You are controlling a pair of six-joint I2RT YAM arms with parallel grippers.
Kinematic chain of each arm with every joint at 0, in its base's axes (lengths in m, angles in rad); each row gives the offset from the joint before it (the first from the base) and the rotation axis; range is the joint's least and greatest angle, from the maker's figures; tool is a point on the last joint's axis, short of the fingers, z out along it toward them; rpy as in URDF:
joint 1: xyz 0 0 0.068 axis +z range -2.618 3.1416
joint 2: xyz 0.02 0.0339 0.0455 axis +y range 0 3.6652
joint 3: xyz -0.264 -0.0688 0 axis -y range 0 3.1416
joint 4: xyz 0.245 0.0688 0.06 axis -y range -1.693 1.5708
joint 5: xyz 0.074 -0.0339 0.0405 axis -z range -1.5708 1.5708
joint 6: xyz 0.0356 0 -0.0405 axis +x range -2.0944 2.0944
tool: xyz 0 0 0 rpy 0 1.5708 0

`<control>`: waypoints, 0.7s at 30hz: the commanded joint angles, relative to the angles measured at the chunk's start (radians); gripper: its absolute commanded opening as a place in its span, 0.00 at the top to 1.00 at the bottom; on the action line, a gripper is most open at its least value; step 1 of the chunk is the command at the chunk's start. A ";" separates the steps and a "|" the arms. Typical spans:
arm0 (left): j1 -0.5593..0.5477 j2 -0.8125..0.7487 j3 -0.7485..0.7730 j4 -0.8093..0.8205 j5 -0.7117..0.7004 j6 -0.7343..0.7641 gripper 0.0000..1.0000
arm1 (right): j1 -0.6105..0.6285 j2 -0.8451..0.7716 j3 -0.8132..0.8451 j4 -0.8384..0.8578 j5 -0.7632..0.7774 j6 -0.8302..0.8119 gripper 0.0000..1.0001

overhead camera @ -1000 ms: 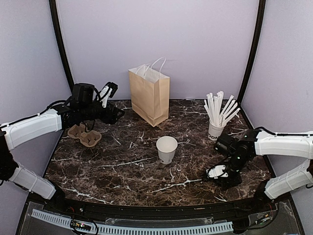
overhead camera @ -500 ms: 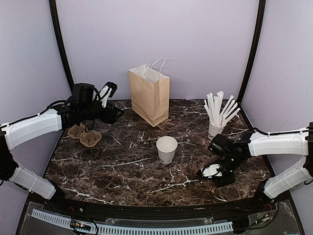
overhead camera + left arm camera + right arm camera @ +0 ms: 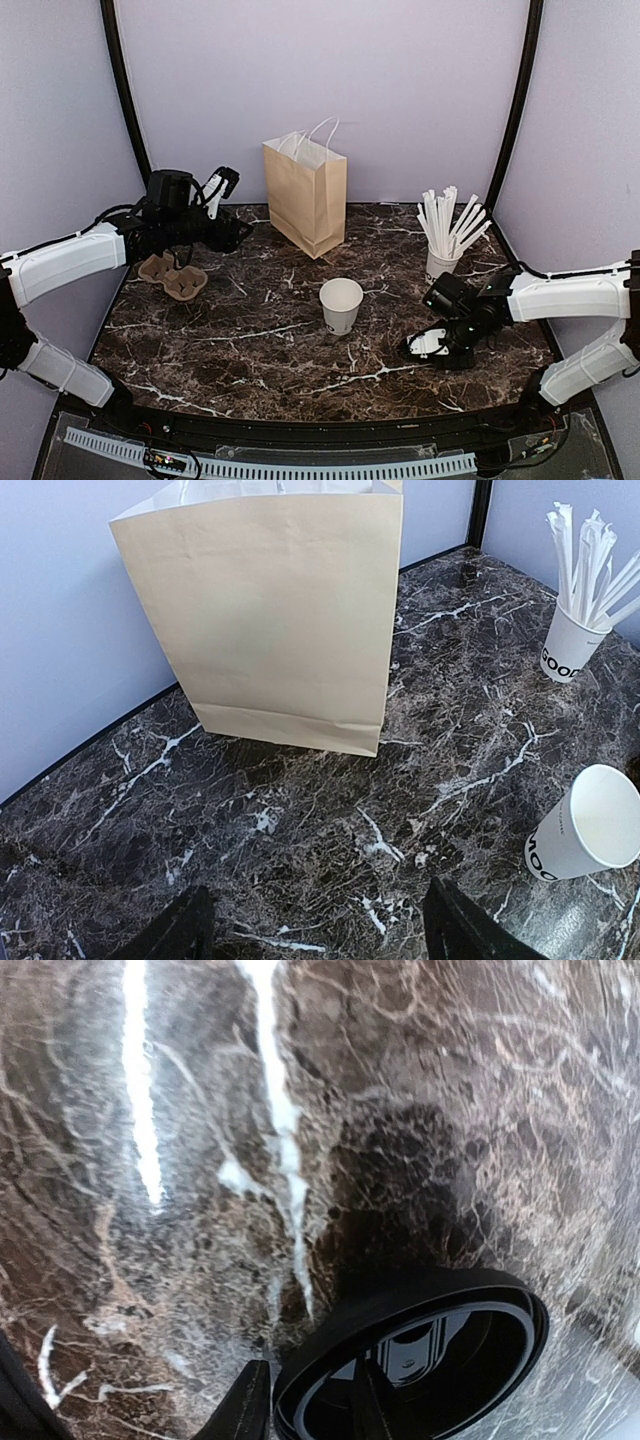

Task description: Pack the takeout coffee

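The takeout coffee cup (image 3: 341,303) stands open-topped and without its lid in the middle of the table; in the left wrist view this white cup (image 3: 590,825) shows at the right edge with dark lettering. Its black lid (image 3: 420,1360) is at the table's right, tilted. My right gripper (image 3: 427,350) (image 3: 310,1400) is closing on the lid's rim, one finger outside and one inside. My left gripper (image 3: 235,235) (image 3: 320,920) hovers open and empty at the back left, above bare marble, facing the bag.
A brown paper bag (image 3: 305,195) (image 3: 270,610) stands upright at the back centre. A white cup full of wrapped straws (image 3: 440,262) (image 3: 570,645) is at the back right. A cardboard cup carrier (image 3: 172,275) lies under the left arm.
My right arm has shifted left toward the table's middle and its jaws have narrowed around the lid's rim. The left arm and the cup have not moved.
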 commanded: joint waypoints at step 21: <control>-0.068 -0.164 -0.173 0.388 0.121 -0.041 0.01 | -0.019 -0.061 0.417 -0.123 -0.421 0.092 0.94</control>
